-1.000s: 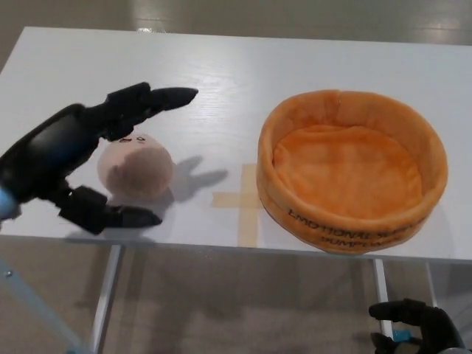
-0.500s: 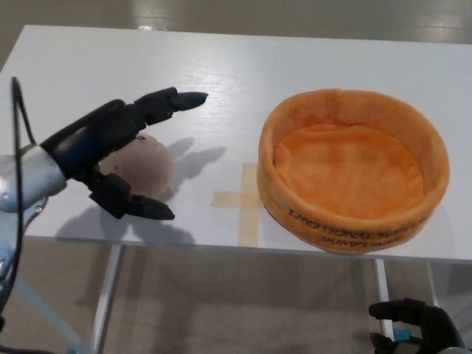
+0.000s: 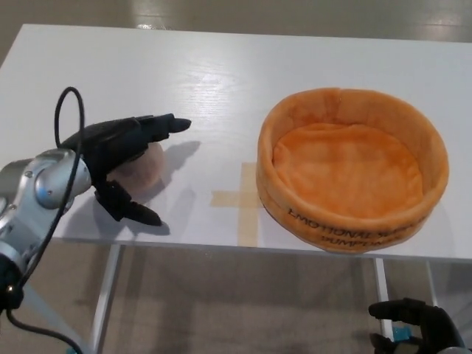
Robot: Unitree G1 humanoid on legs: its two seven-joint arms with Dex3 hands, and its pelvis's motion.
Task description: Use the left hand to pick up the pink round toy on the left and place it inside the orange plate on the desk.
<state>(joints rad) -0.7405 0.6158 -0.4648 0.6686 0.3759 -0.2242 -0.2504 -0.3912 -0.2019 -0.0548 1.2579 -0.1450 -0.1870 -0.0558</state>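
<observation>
While half a second ago it hovered higher, the left hand (image 3: 124,158) has dropped over the pink round toy (image 3: 140,166) on the tabletop (image 3: 221,74), fingers spread around it, unclosed; grasp comes next, the orange plate (image 3: 352,169) sits empty

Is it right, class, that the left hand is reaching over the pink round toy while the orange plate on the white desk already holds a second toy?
Not quite. The head view shows the orange plate empty. The left hand does reach over the pink round toy on the white desk.
</observation>
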